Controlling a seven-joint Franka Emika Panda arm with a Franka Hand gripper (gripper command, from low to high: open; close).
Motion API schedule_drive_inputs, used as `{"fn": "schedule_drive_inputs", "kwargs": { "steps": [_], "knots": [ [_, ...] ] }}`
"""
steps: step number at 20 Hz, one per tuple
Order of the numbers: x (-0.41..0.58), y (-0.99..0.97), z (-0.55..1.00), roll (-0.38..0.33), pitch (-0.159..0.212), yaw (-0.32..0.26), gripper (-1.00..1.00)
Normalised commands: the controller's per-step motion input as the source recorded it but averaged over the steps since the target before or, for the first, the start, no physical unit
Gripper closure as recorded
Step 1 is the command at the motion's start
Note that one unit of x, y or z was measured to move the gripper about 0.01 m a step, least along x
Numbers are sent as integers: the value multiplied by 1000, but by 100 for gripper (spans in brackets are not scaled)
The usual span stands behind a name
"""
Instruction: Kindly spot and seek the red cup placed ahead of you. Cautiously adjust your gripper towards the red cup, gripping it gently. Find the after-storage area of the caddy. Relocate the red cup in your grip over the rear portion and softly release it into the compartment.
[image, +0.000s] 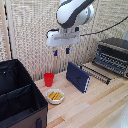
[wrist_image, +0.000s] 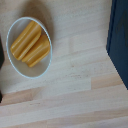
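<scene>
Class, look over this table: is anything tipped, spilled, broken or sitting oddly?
One oddity: the dark-blue flat case stands propped on its edge, tilted rather than flat. The red cup stands upright, and the yellow food stays inside the white bowl. No spill or damage shows.

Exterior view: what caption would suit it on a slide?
Gripper open above small red plastic cup, white bowl of yellow food, dark-blue flat case and black fabric caddy.
</scene>
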Motion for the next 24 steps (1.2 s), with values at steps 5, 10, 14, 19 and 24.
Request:
{"fn": "schedule_drive_inputs", "kwargs": {
  "steps": [5,10,14,19,24],
  "knots": [
    [507,0,-159,13,66,-3,-100],
    [635,0,-117,15,70,0,-100],
    [551,0,-124,9,65,0,-100],
    [407,-6,-202,0,52,0,-100],
    [293,-67,-284,4,20,0,-100]
  ]
}}
